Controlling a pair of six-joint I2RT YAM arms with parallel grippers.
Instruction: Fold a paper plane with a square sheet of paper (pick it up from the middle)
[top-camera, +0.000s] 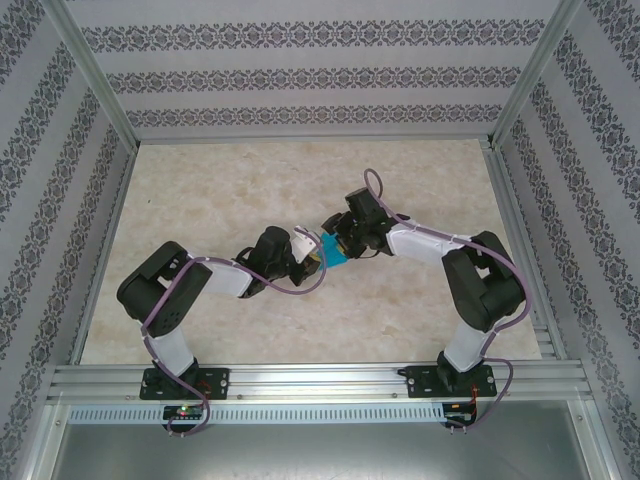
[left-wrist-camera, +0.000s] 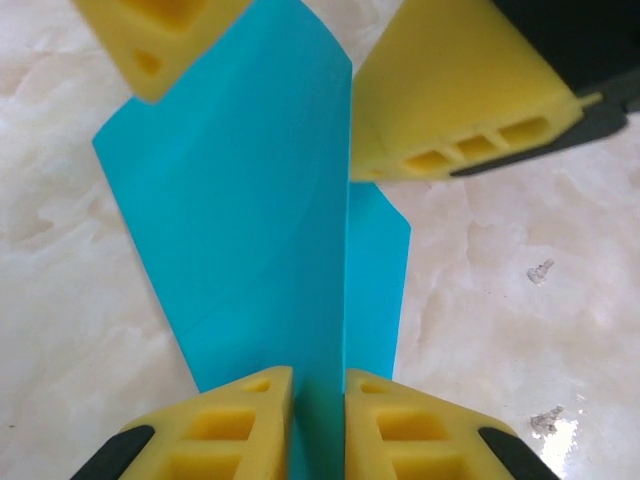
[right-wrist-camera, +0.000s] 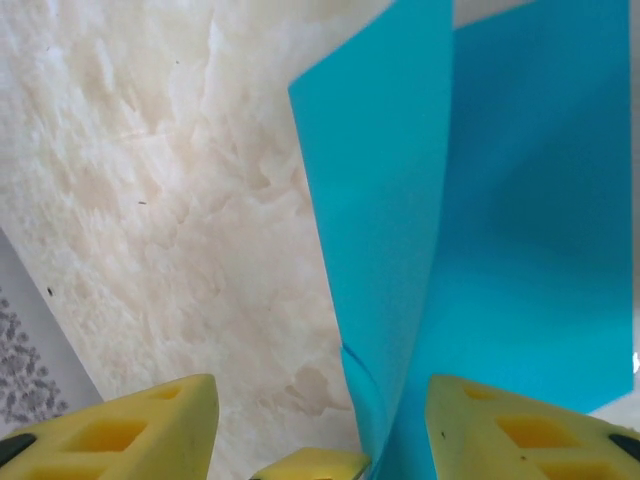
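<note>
Teal-blue paper sheet (left-wrist-camera: 250, 220) is at the centre of the marbled bench (top-camera: 200, 200), where the two arms meet in the top view. The sheet stands upright, bent along a vertical crease into two flaps, one wide and one narrow. Left gripper (left-wrist-camera: 320, 390): fingers (left-wrist-camera: 240, 425) still closing around the sheet at the crease, at the bottom centre of the left wrist frame. Right gripper (right-wrist-camera: 320, 395): fingers (right-wrist-camera: 130, 430) released and spread wide, with the sheet rising between them. Whether either right finger touches the paper cannot be told.
</note>
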